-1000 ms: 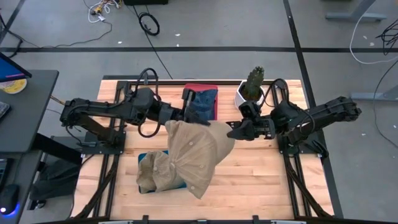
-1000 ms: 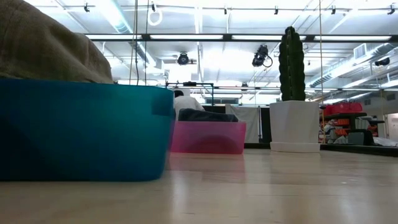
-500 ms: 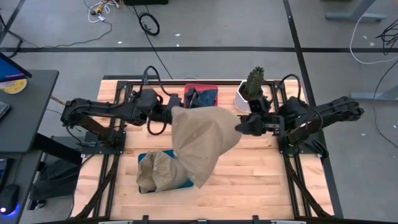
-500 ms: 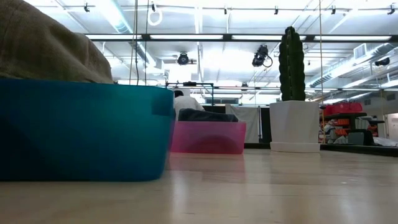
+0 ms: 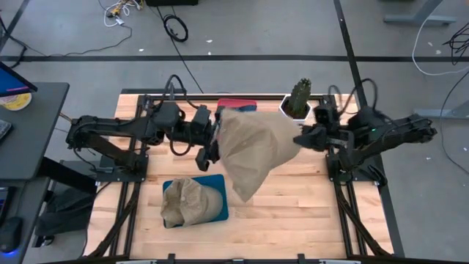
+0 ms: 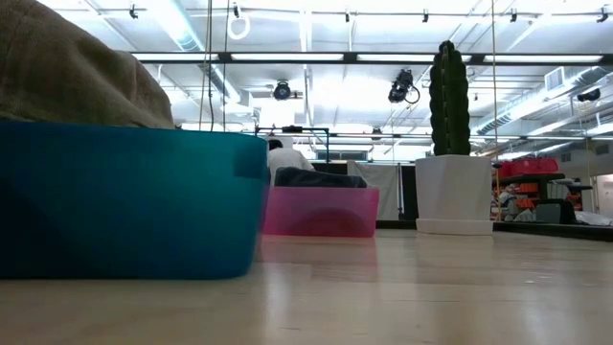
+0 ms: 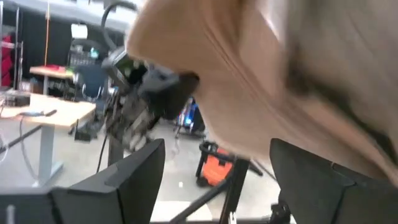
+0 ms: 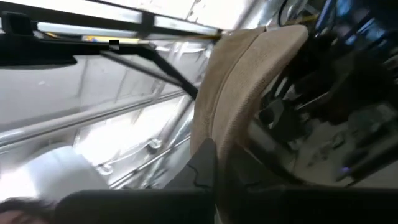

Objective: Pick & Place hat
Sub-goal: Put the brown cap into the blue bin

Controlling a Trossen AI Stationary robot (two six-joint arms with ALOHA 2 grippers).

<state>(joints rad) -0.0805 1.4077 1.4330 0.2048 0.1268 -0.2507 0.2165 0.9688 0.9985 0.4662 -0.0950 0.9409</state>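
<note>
Hanging mid-air over the back of the table (image 5: 308,198), a tan, floppy, seamed hat (image 5: 253,150) is pinched by the closed right gripper (image 5: 299,139); left gripper (image 5: 212,143) spread wide beside it, empty.

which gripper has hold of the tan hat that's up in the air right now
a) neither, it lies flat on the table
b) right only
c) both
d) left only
b: the right gripper is shut on the edge of the tan hat, which hangs from it above the table, while the left gripper stands open beside the hat.
</note>
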